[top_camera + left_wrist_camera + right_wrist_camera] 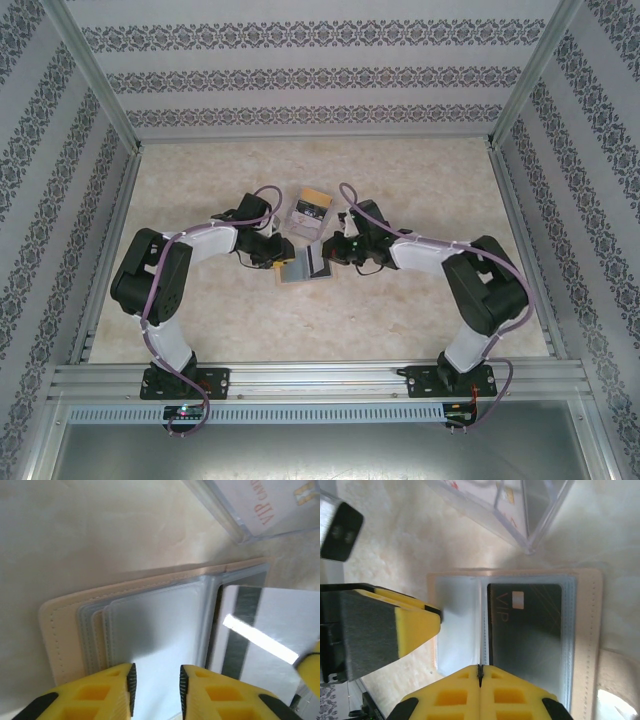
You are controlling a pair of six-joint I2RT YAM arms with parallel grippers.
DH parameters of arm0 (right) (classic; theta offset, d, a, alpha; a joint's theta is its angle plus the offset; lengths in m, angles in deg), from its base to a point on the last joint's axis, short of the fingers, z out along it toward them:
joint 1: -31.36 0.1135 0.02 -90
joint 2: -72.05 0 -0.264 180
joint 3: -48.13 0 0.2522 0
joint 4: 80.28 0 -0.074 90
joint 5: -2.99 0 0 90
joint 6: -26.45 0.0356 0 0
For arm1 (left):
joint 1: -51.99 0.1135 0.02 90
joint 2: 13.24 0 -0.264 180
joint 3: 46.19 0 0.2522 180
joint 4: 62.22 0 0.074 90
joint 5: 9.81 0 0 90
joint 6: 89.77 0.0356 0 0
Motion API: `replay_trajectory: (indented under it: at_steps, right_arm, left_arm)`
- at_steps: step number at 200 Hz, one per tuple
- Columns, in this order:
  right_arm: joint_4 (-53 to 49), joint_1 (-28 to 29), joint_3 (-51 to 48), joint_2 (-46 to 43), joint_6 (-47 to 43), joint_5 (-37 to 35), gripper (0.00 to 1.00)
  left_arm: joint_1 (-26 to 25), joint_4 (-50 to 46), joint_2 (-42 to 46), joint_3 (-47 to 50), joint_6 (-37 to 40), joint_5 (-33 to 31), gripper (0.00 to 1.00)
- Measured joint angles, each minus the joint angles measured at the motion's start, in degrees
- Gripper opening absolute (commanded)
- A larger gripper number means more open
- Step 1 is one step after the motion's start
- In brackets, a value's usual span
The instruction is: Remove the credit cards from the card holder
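The card holder [303, 264] lies open on the table between both arms, with a tan cover [55, 630] and clear plastic sleeves. My left gripper [156, 685] is open just above its left-hand sleeves [150, 625], which look blank. My right gripper [480, 672] is shut at the holder's middle on the edge of one sleeve. That sleeve carries a pale credit card with a dark stripe [260, 630]. A black VIP card [530, 625] sits in the sleeve against the tan cover [587, 630]. A left finger [395, 630] rests by the opposite, blank page.
A clear plastic box [310, 208] stands just beyond the holder, with VIP cards inside [270, 505], close to both grippers [530, 515]. Patterned walls and metal rails enclose the beige table [400, 320]. Open tabletop lies to the near side and both flanks.
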Motion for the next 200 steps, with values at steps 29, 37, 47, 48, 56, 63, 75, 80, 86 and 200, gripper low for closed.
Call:
replay_trajectory:
  at_steps: [29, 37, 47, 48, 56, 63, 75, 80, 86, 200]
  right_arm:
    - [1.99, -2.27, -1.81, -3.48, -0.85, 0.72, 0.00]
    - [2.82, -2.91, -2.10, -3.96, -0.83, 1.36, 0.00]
    - [4.15, -3.67, -2.21, -4.33, -0.70, 2.47, 0.00]
    - [4.37, -3.78, -2.21, -4.37, -0.66, 2.69, 0.00]
    - [5.79, -4.35, -2.21, -4.42, -0.35, 3.74, 0.00]
    - [7.13, -4.76, -2.21, -4.46, 0.22, 4.70, 0.00]
    - [10.05, -5.46, -2.58, -4.63, 1.42, 6.60, 0.00]
    - [11.30, -5.73, -2.82, -4.76, 1.95, 7.37, 0.00]
    - [12.96, -6.14, -3.19, -5.05, 2.84, 8.41, 0.00]
    - [36.30, -12.66, -4.63, -5.99, 19.08, 22.05, 0.00]
  left_arm:
    - [1.18, 1.29, 3.54, 0.02, -1.33, 3.17, 0.49]
    - [1.49, 2.36, 4.98, 0.04, -2.01, 4.17, 0.54]
    - [1.79, 4.39, 6.71, 0.04, -2.93, 5.84, 0.61]
    - [1.84, 4.76, 6.93, 0.04, -3.06, 6.10, 0.61]
    - [2.01, 6.86, 7.87, 0.02, -4.04, 7.63, 0.65]
    - [2.10, 8.66, 8.24, 0.02, -4.87, 9.01, 0.69]
    - [2.10, 11.76, 8.24, 0.02, -6.32, 11.15, 0.74]
    - [2.10, 12.52, 8.13, 0.00, -7.06, 11.91, 0.77]
    - [2.10, 13.44, 7.96, 0.00, -7.72, 12.72, 0.81]
    - [2.05, 27.32, 5.01, -7.63, -15.96, 22.27, 0.56]
